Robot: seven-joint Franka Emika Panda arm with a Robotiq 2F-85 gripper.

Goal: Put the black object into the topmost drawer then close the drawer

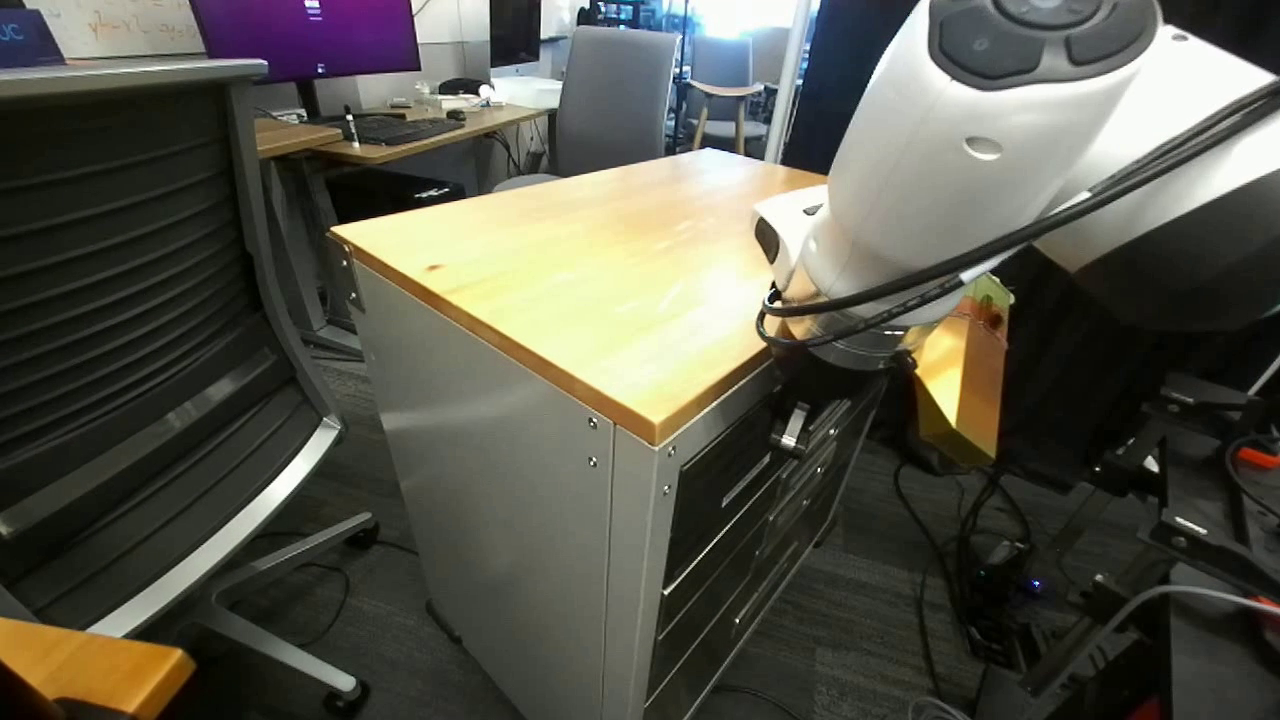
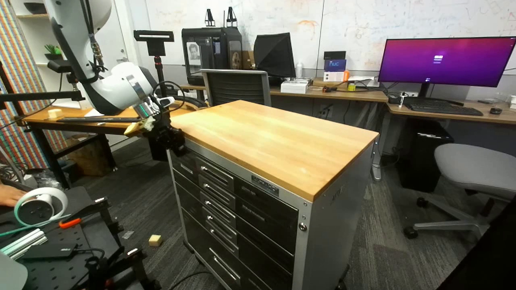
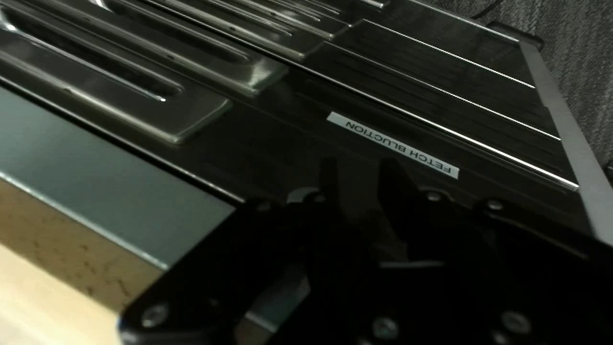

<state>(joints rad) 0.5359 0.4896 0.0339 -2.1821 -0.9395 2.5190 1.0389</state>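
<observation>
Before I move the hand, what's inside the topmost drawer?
The inside is hidden: the topmost drawer is shut. Only its dark front and metal handle show; whether anything lies inside, I can't tell.

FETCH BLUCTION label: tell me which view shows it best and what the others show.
The wrist view: the label is largest there, unobstructed, and its lettering reads clearly, though upside down and slanting. In both exterior views it is just a small pale strip, its lettering too small to read.
</observation>
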